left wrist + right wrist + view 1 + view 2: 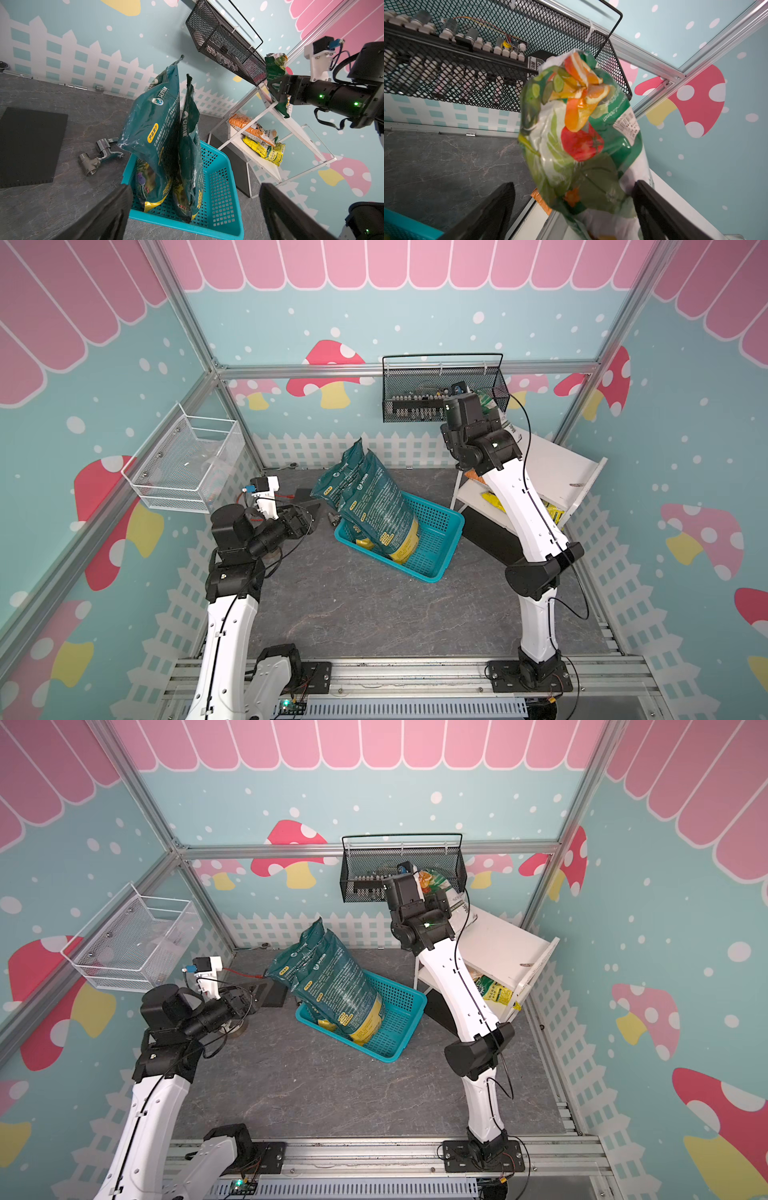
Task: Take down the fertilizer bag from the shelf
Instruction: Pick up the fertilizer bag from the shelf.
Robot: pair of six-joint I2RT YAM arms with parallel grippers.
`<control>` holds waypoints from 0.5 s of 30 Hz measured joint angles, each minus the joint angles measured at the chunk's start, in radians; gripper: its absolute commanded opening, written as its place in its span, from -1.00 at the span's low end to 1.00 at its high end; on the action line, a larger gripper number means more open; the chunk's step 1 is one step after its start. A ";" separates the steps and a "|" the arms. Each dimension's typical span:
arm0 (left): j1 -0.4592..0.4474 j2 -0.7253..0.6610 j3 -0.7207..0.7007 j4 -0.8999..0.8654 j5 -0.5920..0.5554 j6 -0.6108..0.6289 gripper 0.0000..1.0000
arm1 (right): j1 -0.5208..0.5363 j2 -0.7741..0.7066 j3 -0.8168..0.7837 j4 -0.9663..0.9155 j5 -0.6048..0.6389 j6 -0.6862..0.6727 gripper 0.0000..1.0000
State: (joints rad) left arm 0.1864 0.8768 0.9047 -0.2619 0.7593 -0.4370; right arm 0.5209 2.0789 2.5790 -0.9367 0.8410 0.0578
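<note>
The white shelf (pixel 552 464) (pixel 507 944) stands at the back right. A green and white fertilizer bag (pixel 577 133) (pixel 436 884) (pixel 275 68) printed with fruit stands on its top board. My right gripper (pixel 571 212) (pixel 276 91) is open around the bag's lower part; one finger (pixel 652 207) touches it, the other stands apart. An orange bag (pixel 247 126) and a yellow bag (pixel 268 149) lie on a lower board. My left gripper (pixel 195 214) (pixel 309 510) is open and empty, left of the basket.
A teal basket (pixel 436 526) in mid-floor holds two tall dark-teal bags (pixel 374 497). A black wire basket (pixel 440 393) hangs just above and left of the right gripper. A white mesh basket (pixel 187 464) hangs on the left wall. A metal fitting (pixel 97 155) and black mat (pixel 27 145) lie nearby.
</note>
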 measured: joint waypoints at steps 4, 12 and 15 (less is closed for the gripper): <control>0.000 0.000 0.000 0.000 0.000 0.000 0.99 | -0.009 0.003 0.002 0.008 0.014 -0.002 0.11; 0.000 0.000 0.000 0.000 0.000 0.000 0.99 | -0.018 0.003 0.005 0.013 0.051 0.007 -0.87; 0.000 0.000 0.000 0.000 0.000 0.000 0.99 | -0.018 0.003 0.005 0.010 0.061 0.017 -1.00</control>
State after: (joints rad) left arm 0.1864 0.8768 0.9047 -0.2619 0.7593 -0.4374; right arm 0.5026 2.0819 2.5835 -0.9272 0.9024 0.0750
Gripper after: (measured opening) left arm 0.994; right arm 0.054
